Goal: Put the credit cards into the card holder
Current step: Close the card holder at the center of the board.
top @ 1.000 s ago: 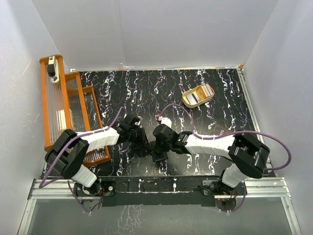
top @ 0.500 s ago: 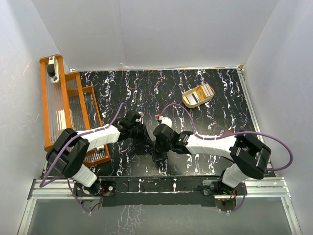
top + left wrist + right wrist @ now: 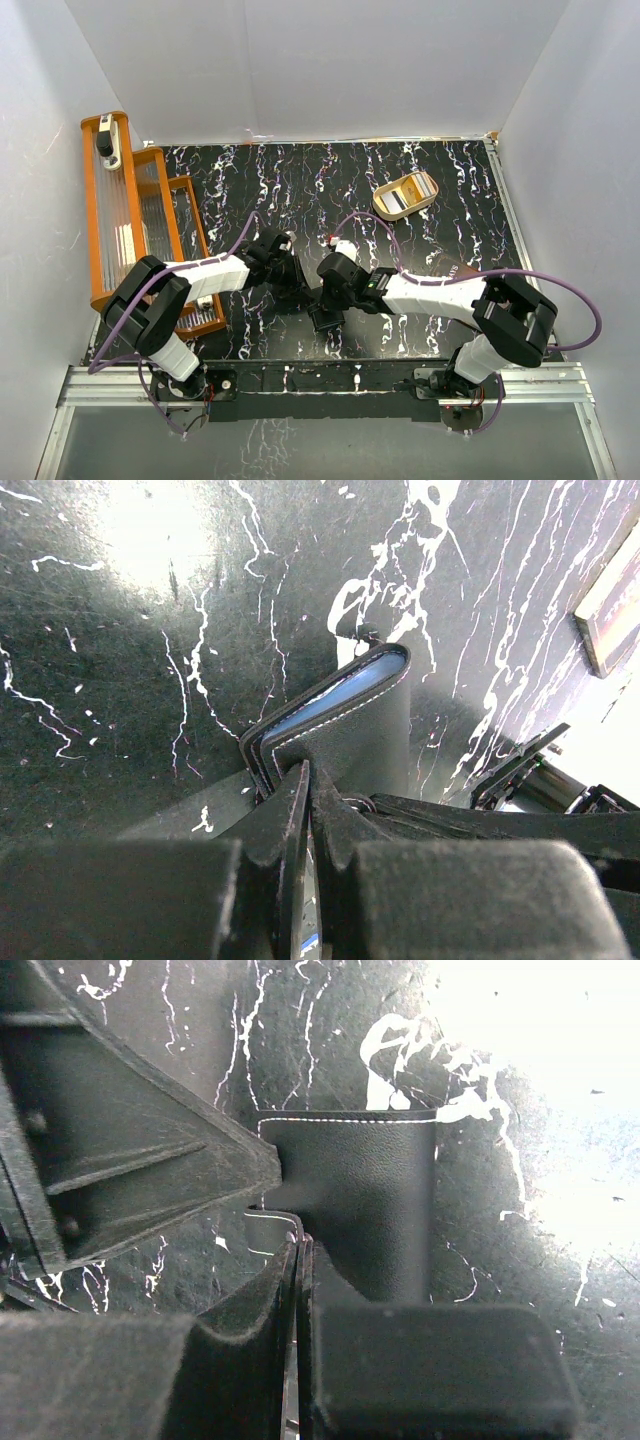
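The black card holder is held between both grippers near the table's front middle. In the left wrist view the card holder stands half folded, and a blue-grey credit card shows inside its fold. My left gripper is shut on the stitched edge of the holder; from above, this left gripper comes in from the left. My right gripper is shut on a thin edge of the card holder; from above, it reaches in from the right. More credit cards lie in the tan tray.
The tan oval tray sits at the back right of the black marbled table. An orange rack stands along the left wall. White walls close in the table on three sides.
My left gripper has closed down onto the card holder's edge and its arm has edged slightly to the right. The right gripper has stayed shut in place.
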Controlling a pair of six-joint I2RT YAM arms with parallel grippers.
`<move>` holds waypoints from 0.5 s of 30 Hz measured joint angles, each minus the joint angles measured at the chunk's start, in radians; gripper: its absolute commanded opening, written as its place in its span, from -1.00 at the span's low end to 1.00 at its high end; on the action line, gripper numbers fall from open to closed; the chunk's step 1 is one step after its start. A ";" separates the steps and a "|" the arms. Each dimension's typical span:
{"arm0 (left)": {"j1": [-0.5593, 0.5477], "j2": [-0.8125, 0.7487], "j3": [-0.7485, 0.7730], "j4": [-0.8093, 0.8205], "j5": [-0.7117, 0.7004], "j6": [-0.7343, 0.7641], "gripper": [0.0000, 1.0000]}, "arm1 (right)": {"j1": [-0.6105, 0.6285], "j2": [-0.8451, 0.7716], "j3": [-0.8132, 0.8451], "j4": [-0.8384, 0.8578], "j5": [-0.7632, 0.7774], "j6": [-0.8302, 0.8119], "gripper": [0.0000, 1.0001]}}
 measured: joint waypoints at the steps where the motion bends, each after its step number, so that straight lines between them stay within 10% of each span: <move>1: 0.000 0.000 0.000 0.000 0.000 0.000 -0.95 | -0.001 0.000 -0.004 -0.001 -0.002 0.005 -1.00; 15: 0.000 0.000 -0.005 0.009 0.001 0.006 -0.95 | -0.006 -0.001 -0.022 0.006 -0.014 0.040 -1.00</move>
